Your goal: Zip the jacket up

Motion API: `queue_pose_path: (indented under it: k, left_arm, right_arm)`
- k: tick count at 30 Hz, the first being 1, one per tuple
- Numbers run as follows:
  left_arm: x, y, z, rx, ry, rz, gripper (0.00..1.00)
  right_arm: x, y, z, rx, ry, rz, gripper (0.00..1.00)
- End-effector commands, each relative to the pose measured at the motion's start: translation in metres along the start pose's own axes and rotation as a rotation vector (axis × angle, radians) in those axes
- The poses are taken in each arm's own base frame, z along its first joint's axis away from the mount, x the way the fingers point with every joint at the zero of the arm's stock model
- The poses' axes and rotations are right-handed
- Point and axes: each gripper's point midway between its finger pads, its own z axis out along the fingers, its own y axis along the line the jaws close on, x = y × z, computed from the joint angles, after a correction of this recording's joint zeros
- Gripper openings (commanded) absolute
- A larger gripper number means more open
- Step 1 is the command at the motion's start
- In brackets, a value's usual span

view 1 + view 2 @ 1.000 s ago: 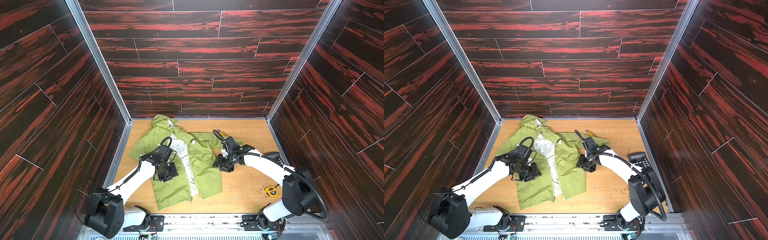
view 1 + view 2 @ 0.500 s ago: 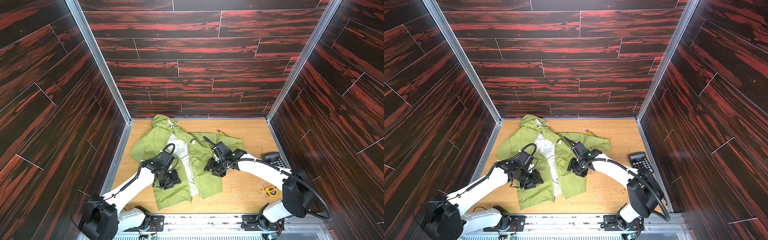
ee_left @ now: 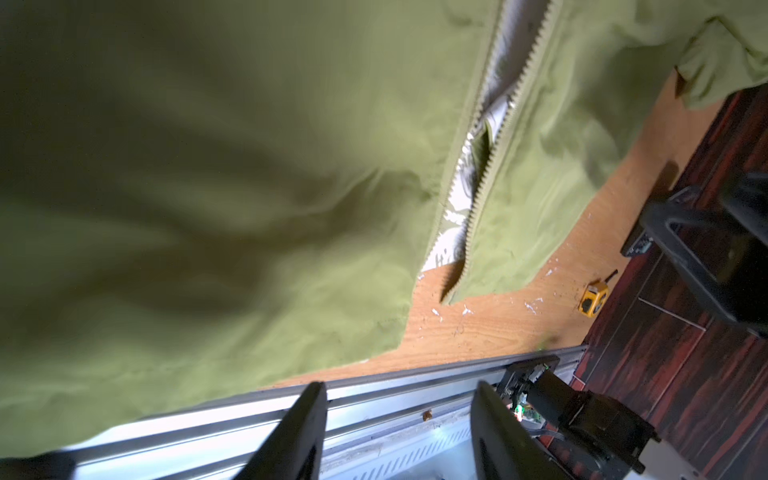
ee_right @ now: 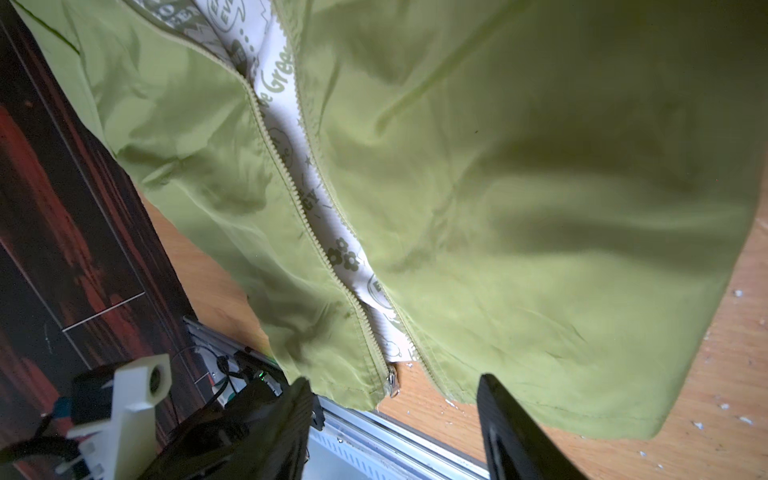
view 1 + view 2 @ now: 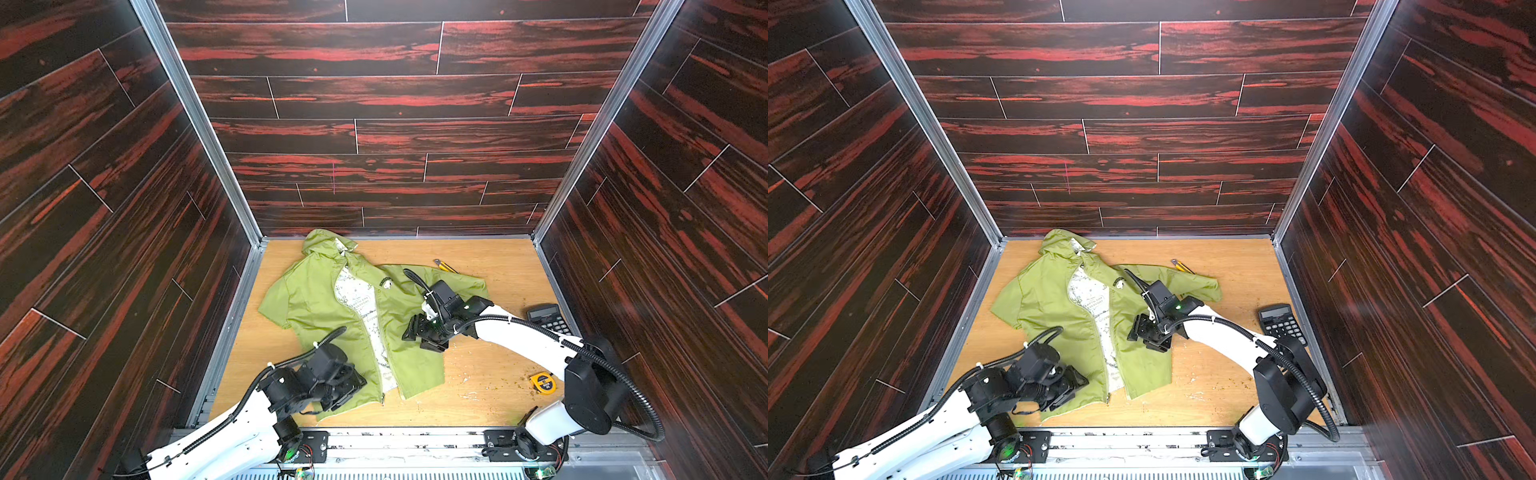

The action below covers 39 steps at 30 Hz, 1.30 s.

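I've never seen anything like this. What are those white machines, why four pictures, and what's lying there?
Those are two white robot arms, the left arm and the right arm, mounted at the near edge of a light wooden tabletop. Two pictures look down from overhead; the other two come from a camera on each arm's wrist, looking past its jaws. Spread on the wood is a lime-green hooded jacket, unzipped so its white patterned lining shows; the small metal zip slider sits at the hem. Nearby lie a black calculator, a small yellow tape measure and a yellow pencil-like stick. Both pairs of jaws stand open over the jacket, holding nothing.
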Motion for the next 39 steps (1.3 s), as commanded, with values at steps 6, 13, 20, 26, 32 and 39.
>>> queue_pose_path:
  k: [6,13,20,26,32,39]
  left_arm:
    - [0.017,-0.006,0.037,-0.045,-0.057,-0.041,0.64]
    - [0.023,-0.009,0.060,0.004,-0.080,-0.085,0.66]
    - [0.025,-0.013,0.071,-0.013,-0.091,-0.083,0.66]
    - [0.006,0.001,0.068,-0.018,-0.196,-0.108,0.63]
    - [-0.001,0.014,0.071,-0.011,-0.232,-0.135,0.49]
    - [-0.008,0.019,0.070,0.005,-0.265,-0.153,0.43]
  right_arm:
    - [0.019,-0.013,0.006,0.002,0.076,-0.046,0.66]
    - [0.024,-0.020,-0.001,0.003,0.078,-0.055,0.66]
    - [0.027,-0.028,-0.007,0.007,0.072,-0.046,0.66]
    - [0.028,-0.028,-0.010,0.003,0.070,-0.049,0.66]
    - [0.028,-0.029,-0.011,0.005,0.069,-0.050,0.66]
    - [0.032,-0.031,-0.010,-0.002,0.079,-0.048,0.66]
